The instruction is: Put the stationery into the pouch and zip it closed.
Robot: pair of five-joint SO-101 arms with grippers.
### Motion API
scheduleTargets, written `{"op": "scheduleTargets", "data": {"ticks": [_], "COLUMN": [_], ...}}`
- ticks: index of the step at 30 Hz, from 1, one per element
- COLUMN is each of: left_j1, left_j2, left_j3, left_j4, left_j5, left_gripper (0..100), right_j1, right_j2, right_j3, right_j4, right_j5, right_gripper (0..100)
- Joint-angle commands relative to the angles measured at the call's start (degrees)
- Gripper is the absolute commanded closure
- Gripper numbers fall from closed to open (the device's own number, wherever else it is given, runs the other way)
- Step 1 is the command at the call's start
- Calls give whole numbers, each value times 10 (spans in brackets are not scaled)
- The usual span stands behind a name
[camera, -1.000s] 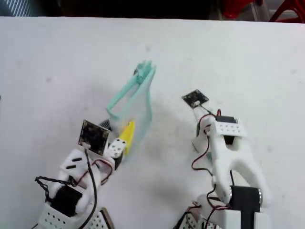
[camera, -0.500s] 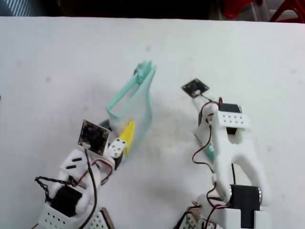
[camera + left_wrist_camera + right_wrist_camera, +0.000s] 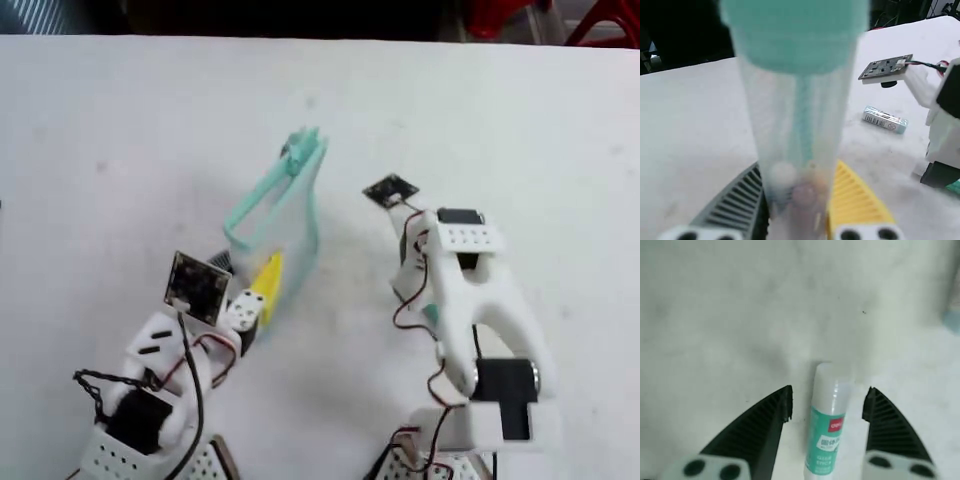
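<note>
Firmly pinching upright clear plastic pouch point(image 3: 795, 100) with teal zip in left pincer point(image 3: 797, 200). Straddling white-and-green glue stick point(image 3: 827, 440) on white table point(image 3: 715, 300) with right pincer point(image 3: 829, 392) spread.

high: down over table point(image 3: 100, 110) | left wrist: close on pouch point(image 3: 795, 110) | both wrists: glue stick point(image 3: 830, 425)

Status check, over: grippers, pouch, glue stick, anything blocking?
Left gripper shut on pouch, pouch upright, mouth looks open. Right gripper open, straddling glue stick, which lies flat, not gripped. No obstruction seen between glue stick and pouch.
</note>
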Motion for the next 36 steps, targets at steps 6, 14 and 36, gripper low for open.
{"op": "scheduleTargets", "data": {"ticks": [6, 14, 36], "left_j1": [-7, -7, -3], "left_j2": [-4, -4, -4], "left_j3": [-41, -41, -38], "left_j4": [7, 6, 6], "left_j5": [4, 4, 4], "left_gripper": [830, 830, 827], "right_j1": [-7, -7, -342], "right_j2": [107, 55, -342], "right_j3": [-94, -105, -485], "right_j4": [4, 28, -33], "right_j5": [-9, -10, -252], "right_gripper": [987, 981, 982]}}
